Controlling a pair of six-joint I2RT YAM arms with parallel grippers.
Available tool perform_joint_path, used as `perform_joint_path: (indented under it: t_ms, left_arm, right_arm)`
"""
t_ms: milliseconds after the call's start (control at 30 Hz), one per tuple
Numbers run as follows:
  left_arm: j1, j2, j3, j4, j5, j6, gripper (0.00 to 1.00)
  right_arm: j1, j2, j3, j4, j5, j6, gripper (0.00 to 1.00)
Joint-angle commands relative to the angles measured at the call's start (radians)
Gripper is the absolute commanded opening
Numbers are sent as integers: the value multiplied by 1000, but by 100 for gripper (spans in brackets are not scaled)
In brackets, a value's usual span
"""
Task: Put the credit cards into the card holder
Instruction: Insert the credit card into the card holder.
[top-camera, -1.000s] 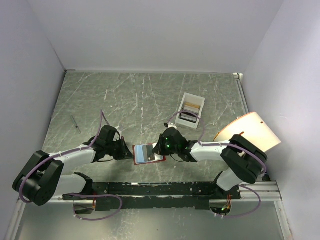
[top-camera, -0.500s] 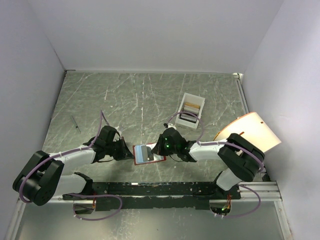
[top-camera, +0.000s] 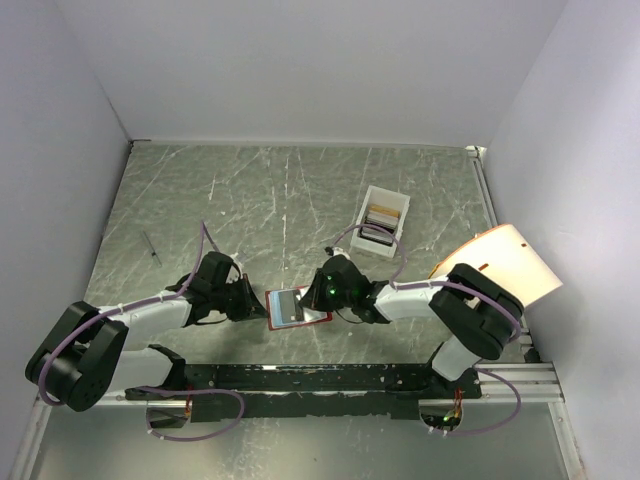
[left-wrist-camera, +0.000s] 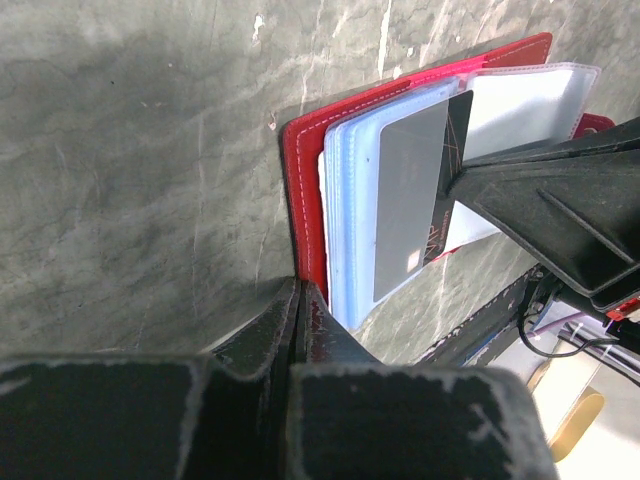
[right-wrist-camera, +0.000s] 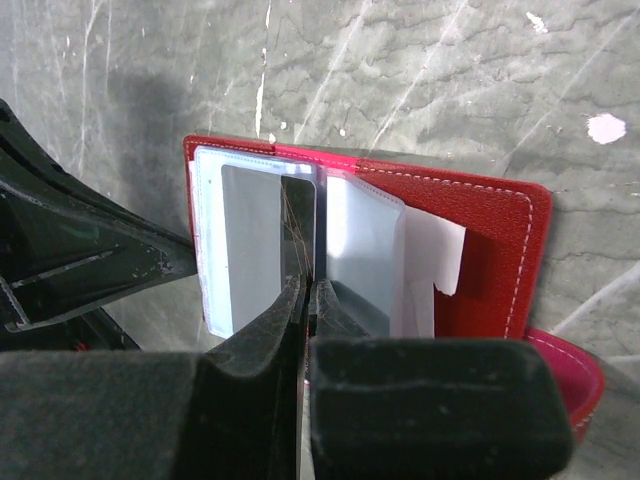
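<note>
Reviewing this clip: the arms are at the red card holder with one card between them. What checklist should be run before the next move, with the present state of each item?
1. Card holder lying open, sleeves exposed: ok.
2. Left gripper shut on the holder's red edge, steadying it: ok.
3. Right gripper shut on the grey card: ok.
4. Card lined up with the sleeves: ok, it sits straight, with its edges parallel to theirs.
5. Card edge inside a sleeve: cannot tell.
6. Spare cards waiting in the white box: ok.
</note>
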Motion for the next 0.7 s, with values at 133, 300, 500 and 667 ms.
perform_joint_path:
  t_ms: [133, 300, 500, 667]
  left_arm:
    - [-7, -3, 0, 35, 23, -3, 7]
    - [-8, -2, 3, 23, 16, 5, 7]
    - [-7, -4, 2, 23, 13, 4, 7]
    - [-7, 0, 14, 14, 8, 5, 7]
  right_arm:
    - [15, 30, 13, 29, -5, 48, 2]
    - [16, -20, 22, -43, 26, 24, 16]
    - [15, -87, 20, -114, 65, -24, 28]
    - [16, -69, 23, -82, 29, -26, 27]
